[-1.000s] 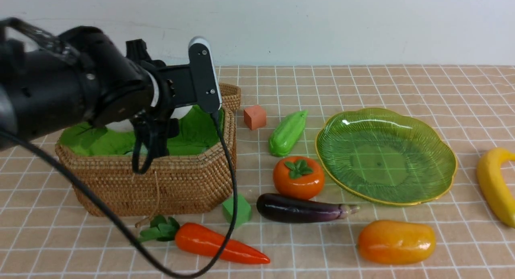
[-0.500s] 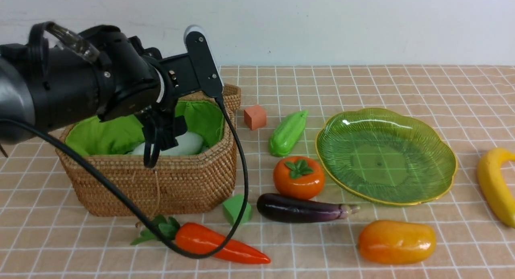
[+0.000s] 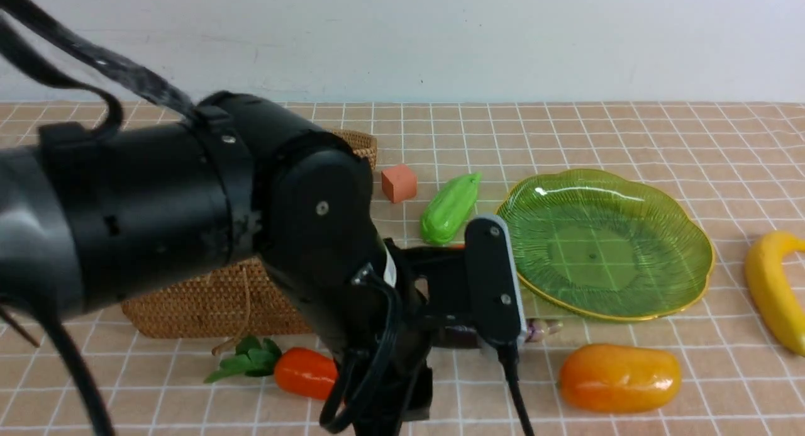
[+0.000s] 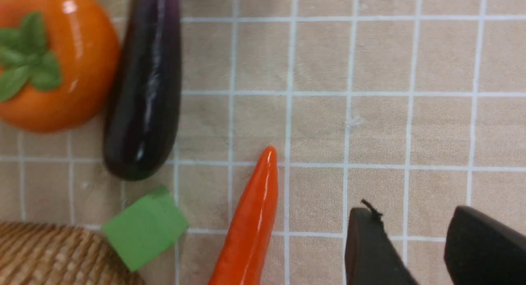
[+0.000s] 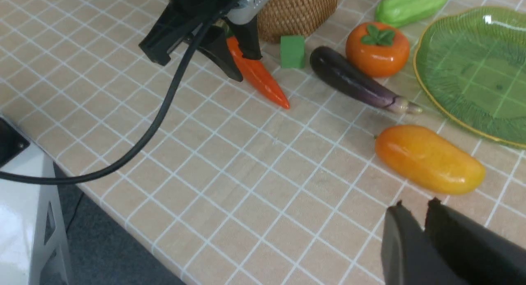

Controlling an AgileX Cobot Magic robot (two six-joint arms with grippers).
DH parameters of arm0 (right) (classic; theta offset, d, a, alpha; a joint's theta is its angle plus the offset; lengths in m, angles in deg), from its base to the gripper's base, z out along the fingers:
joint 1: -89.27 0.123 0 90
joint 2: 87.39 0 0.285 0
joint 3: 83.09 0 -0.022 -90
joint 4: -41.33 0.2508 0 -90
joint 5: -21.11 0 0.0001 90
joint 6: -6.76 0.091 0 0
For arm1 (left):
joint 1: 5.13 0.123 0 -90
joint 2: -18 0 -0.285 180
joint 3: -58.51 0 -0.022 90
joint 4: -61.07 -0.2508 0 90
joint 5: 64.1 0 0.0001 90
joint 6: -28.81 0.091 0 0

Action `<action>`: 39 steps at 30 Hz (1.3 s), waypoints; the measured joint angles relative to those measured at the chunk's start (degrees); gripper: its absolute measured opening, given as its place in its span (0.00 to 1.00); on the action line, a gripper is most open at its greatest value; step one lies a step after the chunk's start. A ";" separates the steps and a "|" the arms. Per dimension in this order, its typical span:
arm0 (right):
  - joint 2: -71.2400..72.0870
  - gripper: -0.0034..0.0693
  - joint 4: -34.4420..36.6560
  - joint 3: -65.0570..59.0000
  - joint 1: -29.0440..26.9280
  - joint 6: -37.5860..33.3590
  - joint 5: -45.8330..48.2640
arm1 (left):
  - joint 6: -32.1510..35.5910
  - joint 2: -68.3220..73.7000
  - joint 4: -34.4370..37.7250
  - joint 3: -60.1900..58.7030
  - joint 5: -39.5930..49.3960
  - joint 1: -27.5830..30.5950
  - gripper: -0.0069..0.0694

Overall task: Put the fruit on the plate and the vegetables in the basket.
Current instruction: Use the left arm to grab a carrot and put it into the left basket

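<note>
One glossy tapered orange toy carrot [image 4: 250, 211] lies beside my left pincer [image 4: 411, 213], part-open, empty; likely rigid, slippery: grasp the thick end.

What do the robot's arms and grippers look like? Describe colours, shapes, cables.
The left arm is thick, black and cylindrical with a rounded joint and black cables. The left gripper and right gripper have dark, tapering fingers. A black, silver-edged camera bar sits at the left wrist.

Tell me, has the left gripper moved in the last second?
Yes. In the front view, the left gripper has left the basket and dropped nearer, beside the carrot in front of it.
</note>
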 joint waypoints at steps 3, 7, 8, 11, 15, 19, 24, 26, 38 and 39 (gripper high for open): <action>0.00 0.18 -0.12 0.11 0.00 0.00 0.09 | 2.89 4.87 -2.41 0.00 -1.47 0.00 0.56; 0.00 0.19 0.00 0.11 0.00 0.00 0.09 | 3.62 10.60 -6.79 0.00 -3.59 0.00 0.63; 0.00 0.19 0.26 0.11 0.00 0.00 0.09 | 3.69 11.79 -8.20 0.00 -4.08 0.00 0.64; 0.00 0.19 1.67 0.11 0.00 0.00 0.09 | 3.74 15.43 -12.95 0.00 -6.11 0.00 0.63; 0.00 0.20 2.40 0.11 0.00 0.00 0.09 | 3.74 17.70 -16.26 0.00 -9.15 0.00 0.60; 0.00 0.20 2.44 0.11 0.00 0.00 0.09 | 2.67 18.89 -17.01 0.00 -8.34 0.00 0.46; 0.00 0.20 2.44 0.11 0.00 0.00 0.09 | -1.38 18.58 -17.44 0.00 -6.87 0.00 0.36; 0.00 0.20 2.44 0.11 0.00 0.00 0.09 | -2.00 18.21 -17.49 0.06 -6.44 0.00 0.36; 0.00 0.20 2.44 0.11 0.00 -1.24 -3.83 | -9.88 2.33 -35.54 12.70 2.92 -2.37 0.36; 0.00 0.20 2.44 0.11 0.00 -1.26 -6.41 | -10.42 2.21 -38.05 12.96 1.36 -0.91 0.36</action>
